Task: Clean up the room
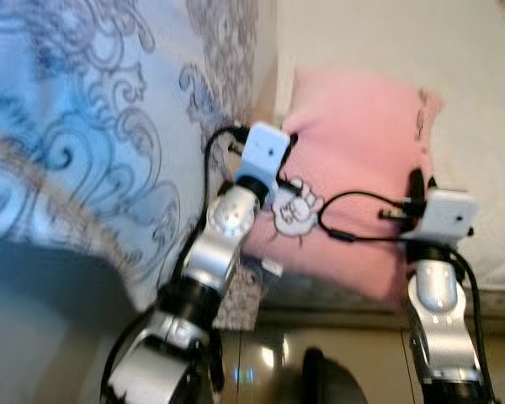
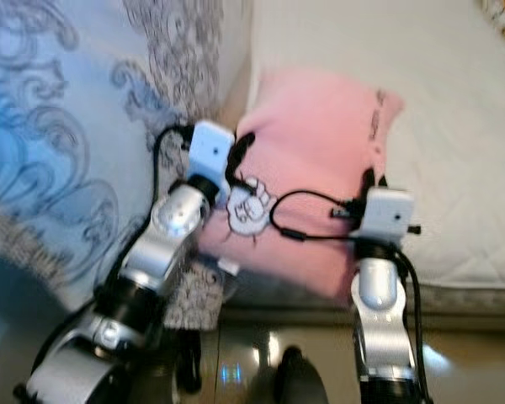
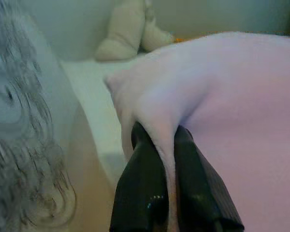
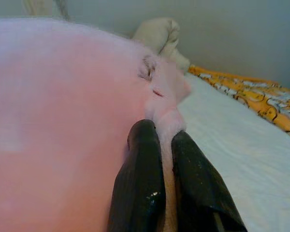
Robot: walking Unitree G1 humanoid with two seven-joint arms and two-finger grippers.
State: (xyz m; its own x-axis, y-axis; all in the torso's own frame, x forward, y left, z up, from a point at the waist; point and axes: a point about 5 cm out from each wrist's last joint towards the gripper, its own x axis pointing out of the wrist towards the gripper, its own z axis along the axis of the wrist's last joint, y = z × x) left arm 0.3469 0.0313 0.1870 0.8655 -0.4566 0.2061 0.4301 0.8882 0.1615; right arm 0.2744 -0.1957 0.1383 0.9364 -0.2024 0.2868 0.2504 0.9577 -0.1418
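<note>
A pink pillow (image 1: 353, 151) with a white cartoon print (image 1: 296, 210) is held between both arms at the near edge of a white mattress (image 1: 480, 126). My left gripper (image 3: 162, 133) is shut on a pinched fold at the pillow's left edge. My right gripper (image 4: 164, 133) is shut on a fold at its right edge (image 1: 417, 189). In the eye views both pairs of fingertips are mostly hidden behind the wrist cameras and the pillow. The pillow's lower edge hangs over the side of the bed.
A blue-grey quilt with a swirl pattern (image 1: 84, 126) covers the bed on the left. A cream cushion (image 3: 128, 29) lies at the far end of the mattress, and a yellow-orange patterned cloth (image 4: 261, 96) beyond the pillow. Shiny brown floor (image 1: 353, 370) lies below.
</note>
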